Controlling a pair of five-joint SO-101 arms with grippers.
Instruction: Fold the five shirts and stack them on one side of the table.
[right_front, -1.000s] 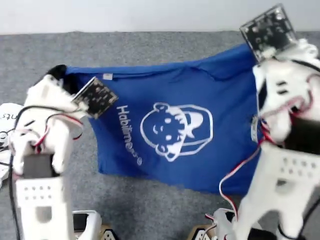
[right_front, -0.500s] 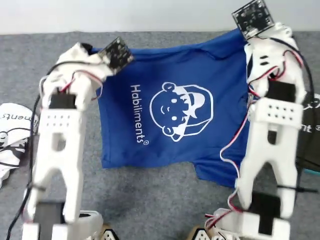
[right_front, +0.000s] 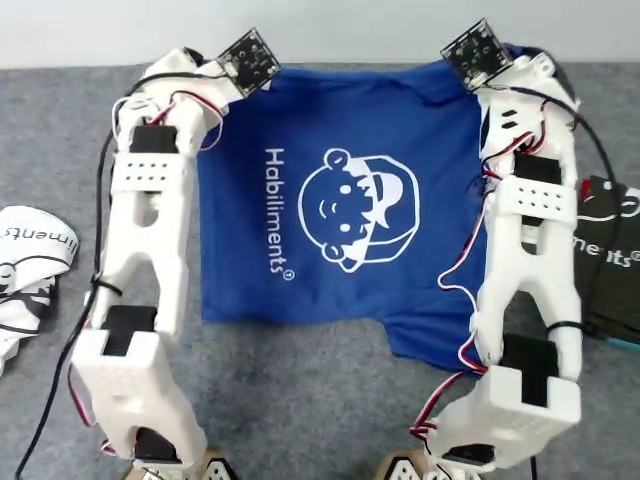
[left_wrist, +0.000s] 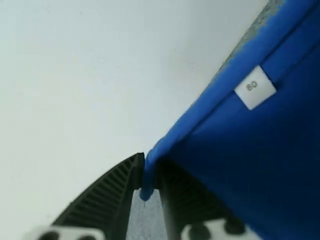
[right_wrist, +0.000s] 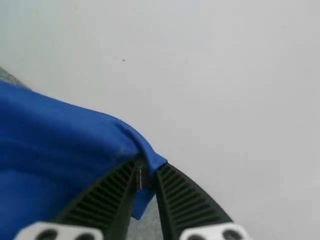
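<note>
On the grey felt-covered table, we hold the blue printed cotton shirt by its far-edge corners, left gripper and right gripper each clenched on cloth, likely to spread it flat for folding.

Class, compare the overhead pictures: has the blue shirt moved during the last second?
Yes. The blue shirt has slid toward the grey table's far edge, which its side edge now reaches.
</note>
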